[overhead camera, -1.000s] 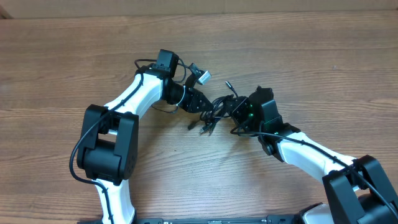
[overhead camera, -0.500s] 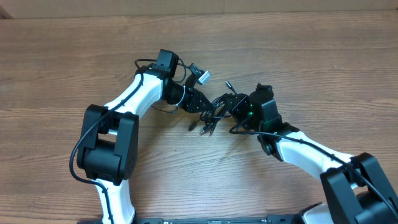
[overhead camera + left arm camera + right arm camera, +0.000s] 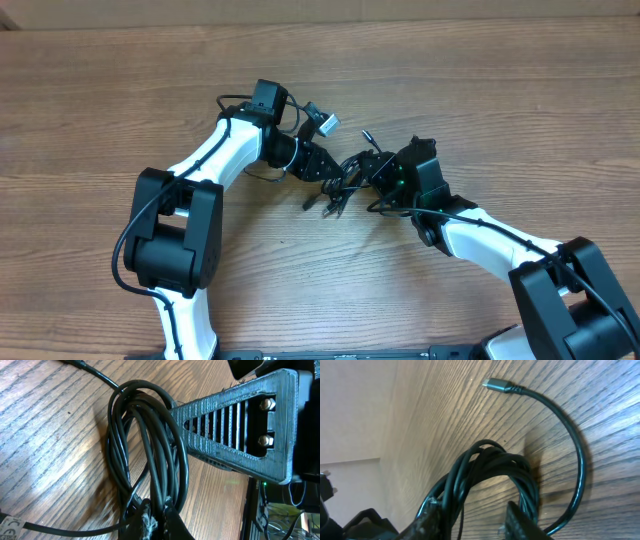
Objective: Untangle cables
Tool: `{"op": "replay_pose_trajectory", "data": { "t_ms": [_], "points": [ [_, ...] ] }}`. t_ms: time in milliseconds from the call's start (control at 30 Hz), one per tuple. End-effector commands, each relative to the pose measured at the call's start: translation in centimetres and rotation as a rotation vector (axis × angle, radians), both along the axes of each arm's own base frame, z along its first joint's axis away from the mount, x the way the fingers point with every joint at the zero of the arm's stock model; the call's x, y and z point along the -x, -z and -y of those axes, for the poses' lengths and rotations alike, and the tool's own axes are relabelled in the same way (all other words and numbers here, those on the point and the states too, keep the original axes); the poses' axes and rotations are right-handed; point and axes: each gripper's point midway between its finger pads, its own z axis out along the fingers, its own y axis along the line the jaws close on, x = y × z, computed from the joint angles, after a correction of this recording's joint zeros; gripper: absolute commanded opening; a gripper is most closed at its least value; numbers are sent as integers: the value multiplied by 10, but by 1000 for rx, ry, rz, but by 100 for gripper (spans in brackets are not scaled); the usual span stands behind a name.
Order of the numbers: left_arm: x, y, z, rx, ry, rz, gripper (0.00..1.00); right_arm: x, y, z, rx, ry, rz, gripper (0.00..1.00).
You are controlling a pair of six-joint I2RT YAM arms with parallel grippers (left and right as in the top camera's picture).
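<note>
A tangled bundle of thin black cables (image 3: pixel 343 183) lies mid-table between my two grippers. My left gripper (image 3: pixel 331 176) is shut on strands of the coil (image 3: pixel 150 450), pinched between its tips (image 3: pixel 156 522) at the bottom of the left wrist view. From the right, my right gripper (image 3: pixel 363 170) reaches into the same coil (image 3: pixel 490 460). Its jaws (image 3: pixel 472 517) stand apart, with strands lying against one finger (image 3: pixel 431 517) and others passing outside the other finger (image 3: pixel 517 520). One cable end with a silver plug (image 3: pixel 494 384) curls free on the wood.
A white-faced camera with a cord sits on the left wrist. A small silver plug (image 3: pixel 366 133) points away behind the bundle. The right gripper's ribbed grey finger (image 3: pixel 235 425) fills the upper right of the left wrist view. The wooden table (image 3: pixel 480 100) stretches all round.
My right gripper has edged left into the bundle and its jaws have spread a little. The left arm and its grip have not moved.
</note>
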Motion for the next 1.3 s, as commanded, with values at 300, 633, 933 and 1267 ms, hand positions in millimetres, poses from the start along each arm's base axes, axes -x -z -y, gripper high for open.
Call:
{"op": "replay_pose_trajectory", "data": {
  "t_ms": [300,633,933,1267],
  "points": [
    [-3,-2,3,0,1,5,4,-8,-17,-14,-50,-96,94,47],
    [-3,-2,3,0,1,5,4,-10,-10,3,-54,-79,48,51],
    [-3,-2,3,0,2,5,4,-2,-2,6,-71,-99,-9,52],
    [-3,-2,3,0,1,5,4,7,11,11,-48,-93,-76,43]
  ]
}}
